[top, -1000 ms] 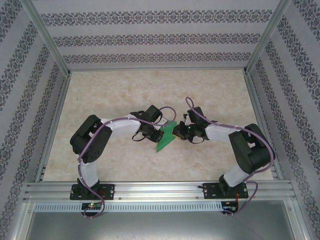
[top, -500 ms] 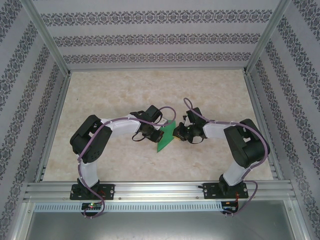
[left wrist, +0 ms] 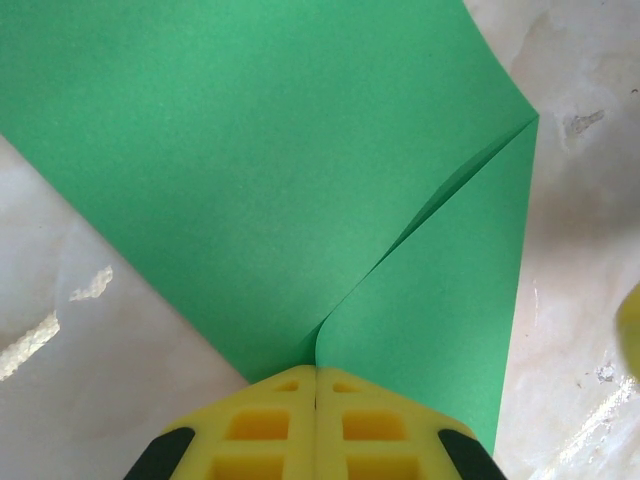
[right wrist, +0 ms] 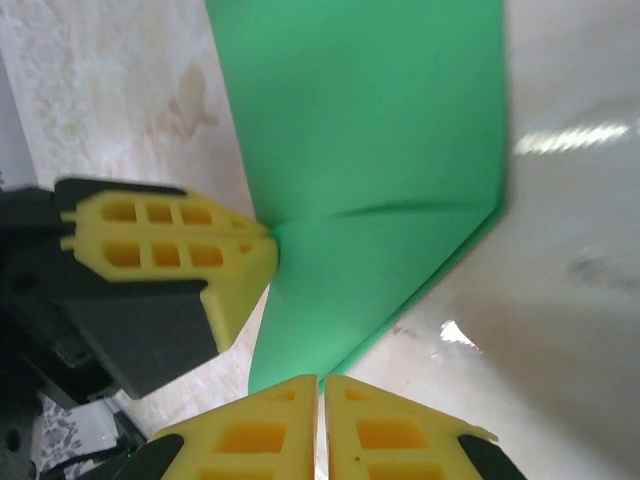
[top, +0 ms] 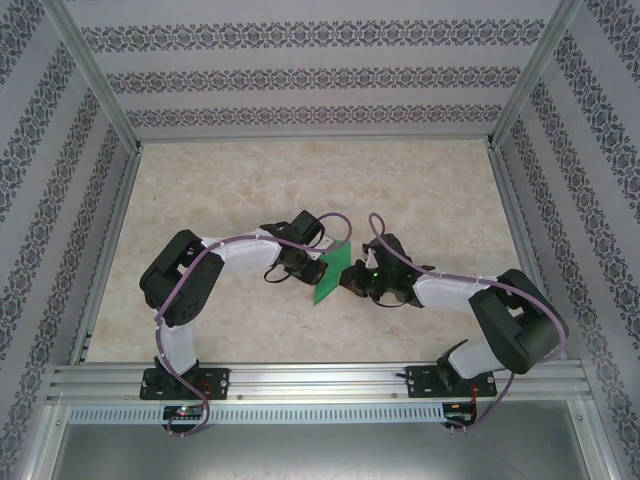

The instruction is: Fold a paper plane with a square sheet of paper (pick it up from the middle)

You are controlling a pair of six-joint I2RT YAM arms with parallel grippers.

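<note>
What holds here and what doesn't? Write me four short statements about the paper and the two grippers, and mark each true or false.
1. The left gripper is shut on the green paper. True.
2. The green paper is a flat, unfolded sheet. False: it carries a fold, with one layer lapping over another.
3. The right gripper has its jaws wide open. False: its jaws are pressed together, right at the edge of the green paper.
4. Seen from above, the green paper sits between the two grippers, over the table. True.
</note>
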